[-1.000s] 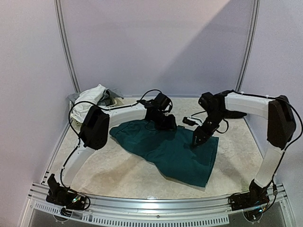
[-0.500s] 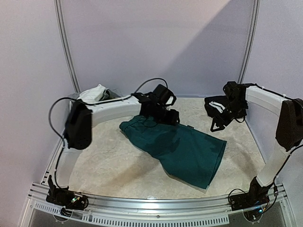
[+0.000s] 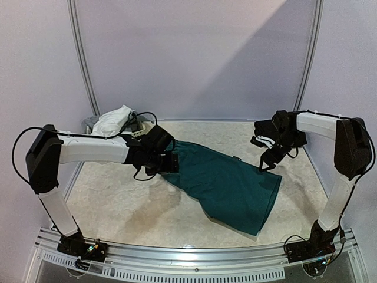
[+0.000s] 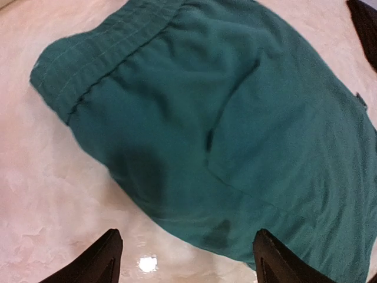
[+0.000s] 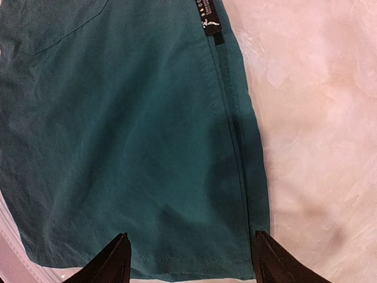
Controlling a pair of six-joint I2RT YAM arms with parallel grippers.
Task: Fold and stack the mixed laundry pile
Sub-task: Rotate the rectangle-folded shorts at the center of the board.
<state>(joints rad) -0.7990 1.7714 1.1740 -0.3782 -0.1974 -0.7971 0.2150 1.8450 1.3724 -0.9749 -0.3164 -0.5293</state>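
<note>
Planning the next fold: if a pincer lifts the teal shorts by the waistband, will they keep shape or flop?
Probably floppy: the shorts lie flat with soft creases, so the rest would likely hang. Likely light, being thin cloth. Pushed on the glossy table, they may bunch or slide.

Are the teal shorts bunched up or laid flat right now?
Laid flat: the teal shorts lie smooth on the table, waistband to hem showing.

Teal shorts (image 3: 227, 186) of matt woven cloth, fine-grained with raised stitched seams (gathered and ribbed at the waist), small black woven label (image 5: 208, 20), tabletop (image 3: 141, 215) pale, marbled, smooth with a faint gloss, white cloth (image 3: 112, 121) soft and matt, arm shells (image 3: 94, 147) smooth white plastic, near rail (image 3: 194, 260) ribbed bare metal
</note>
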